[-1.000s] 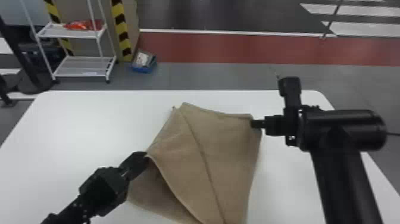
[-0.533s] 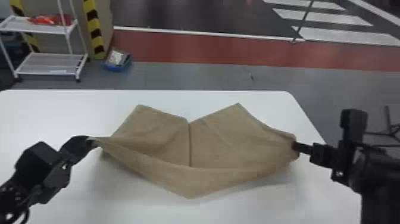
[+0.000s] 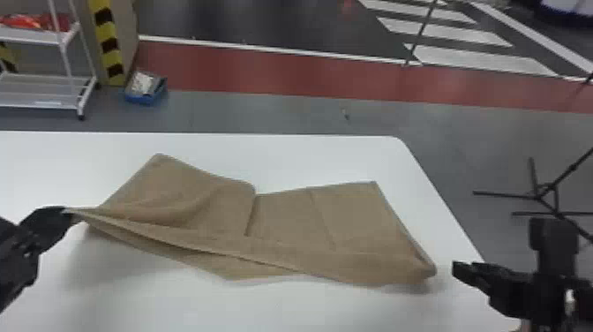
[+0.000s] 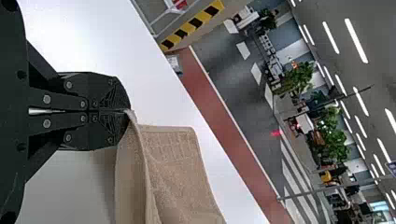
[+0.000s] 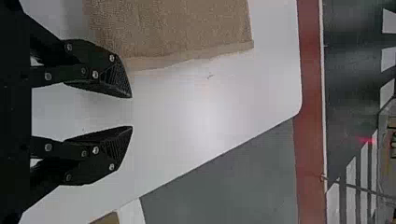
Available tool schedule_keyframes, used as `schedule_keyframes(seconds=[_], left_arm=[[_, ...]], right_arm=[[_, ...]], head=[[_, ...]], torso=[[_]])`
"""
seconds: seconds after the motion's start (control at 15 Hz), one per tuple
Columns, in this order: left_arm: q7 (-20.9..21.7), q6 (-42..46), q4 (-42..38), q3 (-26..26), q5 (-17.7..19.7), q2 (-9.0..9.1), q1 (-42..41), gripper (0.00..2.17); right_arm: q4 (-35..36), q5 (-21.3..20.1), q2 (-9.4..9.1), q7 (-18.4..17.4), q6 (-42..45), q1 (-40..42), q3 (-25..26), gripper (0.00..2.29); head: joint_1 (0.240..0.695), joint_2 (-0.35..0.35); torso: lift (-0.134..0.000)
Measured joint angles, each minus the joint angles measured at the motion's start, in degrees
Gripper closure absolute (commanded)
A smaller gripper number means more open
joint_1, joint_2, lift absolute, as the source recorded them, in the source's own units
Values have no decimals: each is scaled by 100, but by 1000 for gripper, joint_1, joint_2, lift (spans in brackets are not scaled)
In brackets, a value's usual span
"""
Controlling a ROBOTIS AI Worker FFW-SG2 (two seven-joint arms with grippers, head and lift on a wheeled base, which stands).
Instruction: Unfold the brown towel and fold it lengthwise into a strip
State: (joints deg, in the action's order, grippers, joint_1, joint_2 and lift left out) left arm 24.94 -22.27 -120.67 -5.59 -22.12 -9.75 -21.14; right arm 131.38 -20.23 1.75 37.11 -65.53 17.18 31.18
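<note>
Head view: a blue bin [image 3: 143,99] holds pale items [image 3: 142,83]; a white rack [image 3: 39,103] bears red things [image 3: 22,21]; a black stand [image 3: 540,196] is beyond the surface [image 3: 309,163], where the brown towel [image 3: 282,220] spreads between my left tool [image 3: 66,210] and right tool [image 3: 464,269]; left wrist view: my left tool [image 4: 127,110] pinches a towel corner [image 4: 132,116]; right wrist view: my right tool [image 5: 132,112] gapes wide near the hem [image 5: 187,57].

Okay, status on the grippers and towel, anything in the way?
Left gripper fingers shut on towel corner. Right gripper open, off the towel. Towel partly spread, near edge doubled over. Nothing seen blocking.
</note>
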Motion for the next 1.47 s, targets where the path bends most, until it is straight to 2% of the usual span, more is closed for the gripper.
schedule_keyframes(seconds=[0.13, 0.27, 0.33, 0.47, 0.67, 0.87, 1.07, 1.27, 1.33, 1.47], left_arm=[[48, -1, -4, 7, -2, -1, -23, 1703], [56, 10, -6, 12, -3, -21, -45, 1703], [71, 14, -3, 14, -3, -33, -51, 1703], [107, 15, 1, 21, -3, -43, -58, 1703], [143, 15, 1, 46, -3, -44, -85, 1703], [160, 26, 9, 49, -3, -47, -110, 1703], [160, 68, 3, 46, -3, -52, -157, 1703], [160, 115, 0, 40, -3, -61, -205, 1703], [160, 124, 2, 36, -3, -63, -213, 1703], [160, 135, 14, 32, -3, -69, -220, 1703]], right_arm=[[377, -866, -1, 802, 734, 298, -89, 60], [443, -1846, 9, 1364, 2300, 639, -159, 80], [397, -2297, 40, 1546, 3129, 819, -180, 80], [266, -3034, 147, 1956, 3993, 1021, -301, 87], [-52, -4169, 394, 2035, 4246, 1150, -734, 100], [-484, -4667, 552, 1891, 4256, 1088, -1207, 127], [-909, -4922, 570, 1428, 4164, 874, -1683, 130], [-1182, -5131, 564, 1304, 3919, 649, -2068, 130], [-1224, -5144, 558, 1277, 3828, 582, -2155, 130], [-1164, -4915, 534, 1238, 3569, 454, -2237, 130]], head=[[695, -265], [695, -259], [695, -256], [695, -239], [695, -251], [695, -243], [695, -214], [695, -194], [695, -184], [695, -174]], torso=[[-121], [-121], [-121], [-121], [-121], [-121], [-121], [-121], [-121], [-120]])
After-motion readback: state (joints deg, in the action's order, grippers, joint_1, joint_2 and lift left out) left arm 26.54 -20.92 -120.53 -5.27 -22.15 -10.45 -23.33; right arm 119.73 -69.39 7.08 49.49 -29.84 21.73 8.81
